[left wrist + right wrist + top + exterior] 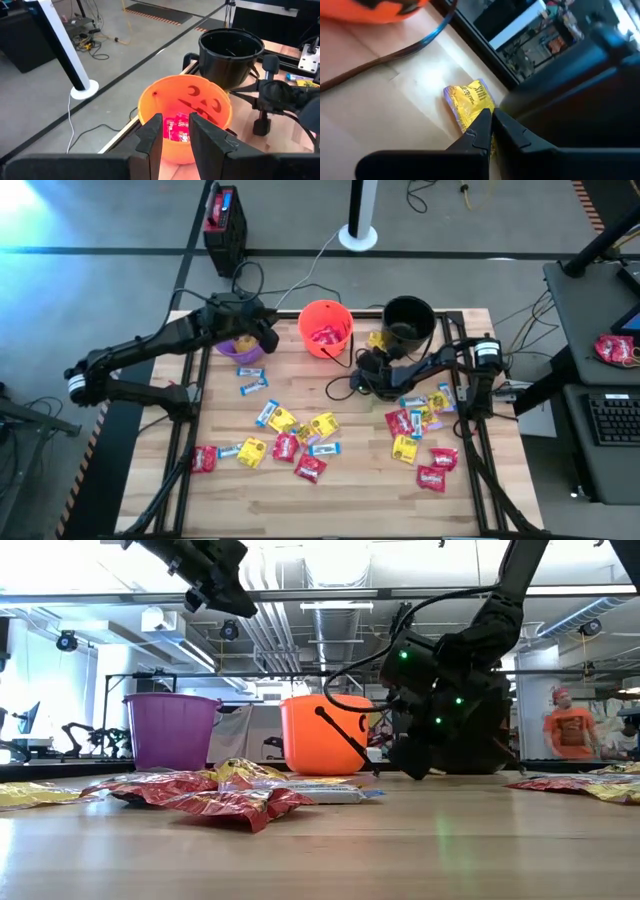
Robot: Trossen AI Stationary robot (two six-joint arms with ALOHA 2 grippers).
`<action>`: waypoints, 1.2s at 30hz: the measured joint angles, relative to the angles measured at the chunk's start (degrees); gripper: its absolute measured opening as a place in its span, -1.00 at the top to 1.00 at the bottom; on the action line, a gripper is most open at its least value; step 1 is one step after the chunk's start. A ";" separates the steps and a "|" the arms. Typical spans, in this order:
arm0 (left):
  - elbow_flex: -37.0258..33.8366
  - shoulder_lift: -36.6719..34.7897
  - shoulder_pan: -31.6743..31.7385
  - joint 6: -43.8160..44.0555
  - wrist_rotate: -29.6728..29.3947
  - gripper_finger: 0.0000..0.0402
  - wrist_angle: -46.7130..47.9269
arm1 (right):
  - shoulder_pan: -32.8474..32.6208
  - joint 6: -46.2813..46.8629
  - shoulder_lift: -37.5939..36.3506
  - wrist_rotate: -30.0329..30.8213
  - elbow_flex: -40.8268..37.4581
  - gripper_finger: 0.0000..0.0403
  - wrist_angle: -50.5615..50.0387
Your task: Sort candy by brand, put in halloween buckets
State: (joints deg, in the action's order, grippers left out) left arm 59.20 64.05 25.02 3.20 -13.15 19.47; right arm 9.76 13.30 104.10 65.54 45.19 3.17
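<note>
Three buckets stand along the table's far edge: purple (240, 350), orange (325, 328) with red packets inside, and black (408, 322). My left gripper (267, 335) hovers high over the purple bucket, faces the orange bucket (200, 100), and is nearly shut. My right gripper (372, 355) is shut and low on the table between the orange and black buckets, its tips at a yellow candy packet (467, 100) lying flat beside the black bucket. My left gripper has a small gap between its two fingertips, slanting down toward the orange bucket; whether they hold anything, I cannot tell. My right gripper's shut fingertips (482, 120) come slanting down onto the yellow packet's end (475, 112) nearest the black bucket. Whether they hold a wrapper edge, I cannot tell.
Loose red, yellow and blue-and-white packets lie across the table's middle (295, 435) and right side (420, 430). The orange bucket's thin black handle (342, 380) lies on the wood by my right gripper. A person in an orange shirt (570, 730) stands beyond the table.
</note>
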 joint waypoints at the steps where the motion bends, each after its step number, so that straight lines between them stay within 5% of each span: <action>1: 0.00 0.14 0.00 0.19 0.00 0.61 -0.02 | 0.12 1.83 0.20 0.01 -0.01 0.95 0.19; 17: 0.00 0.18 0.00 0.57 -2.60 0.61 -0.13 | 2.05 16.79 4.57 5.81 0.22 0.95 4.60; 36: 0.00 0.49 0.57 0.28 -3.02 0.61 0.06 | 3.61 17.71 9.37 2.44 3.15 0.95 7.74</action>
State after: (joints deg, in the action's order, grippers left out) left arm 59.20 64.53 25.58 3.47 -16.16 19.53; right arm 13.37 31.01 113.47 67.98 48.34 10.90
